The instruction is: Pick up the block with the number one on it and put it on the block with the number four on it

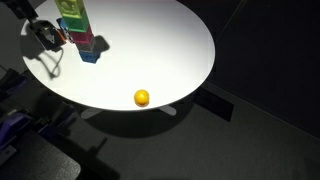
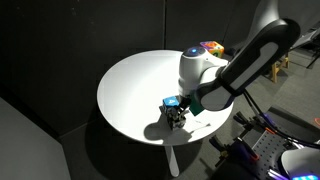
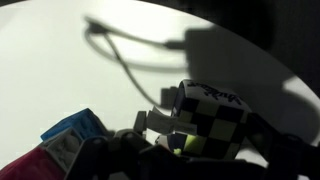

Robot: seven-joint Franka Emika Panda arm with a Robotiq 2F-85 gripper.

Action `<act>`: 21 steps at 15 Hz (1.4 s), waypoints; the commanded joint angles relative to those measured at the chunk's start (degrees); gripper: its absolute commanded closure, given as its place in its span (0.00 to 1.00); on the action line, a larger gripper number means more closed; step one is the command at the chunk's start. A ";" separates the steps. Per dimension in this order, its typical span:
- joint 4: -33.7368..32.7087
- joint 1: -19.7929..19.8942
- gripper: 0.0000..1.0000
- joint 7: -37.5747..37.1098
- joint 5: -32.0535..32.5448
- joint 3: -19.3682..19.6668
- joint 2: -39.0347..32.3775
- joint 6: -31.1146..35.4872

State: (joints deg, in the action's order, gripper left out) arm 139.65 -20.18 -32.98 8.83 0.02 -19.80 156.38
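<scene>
Hovering low at the upper left of an exterior view, the end effector [image 1: 45,35] is just left of a stack of coloured blocks [image 1: 78,30] on the round white desk [image 1: 170,50], while an orange ball [image 1: 142,97] lies well apart near the lower rim. In the wrist view a blue block [image 3: 75,128] shows at lower left and a checkered block [image 3: 212,115] right of centre, close to the dark fingers. Block numbers are unreadable, and whether the end effector is wide, narrow or holding something cannot be told.
</scene>
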 commanded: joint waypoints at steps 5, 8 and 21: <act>-2.38 -4.24 0.00 -5.74 2.44 3.38 -3.37 1.96; -3.16 -4.69 0.00 -5.36 1.91 3.62 -4.56 2.87; -6.96 -8.87 0.00 -5.41 2.04 5.99 -9.65 3.15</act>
State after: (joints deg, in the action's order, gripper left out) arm 133.79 -27.43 -36.79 9.62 4.36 -28.45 159.43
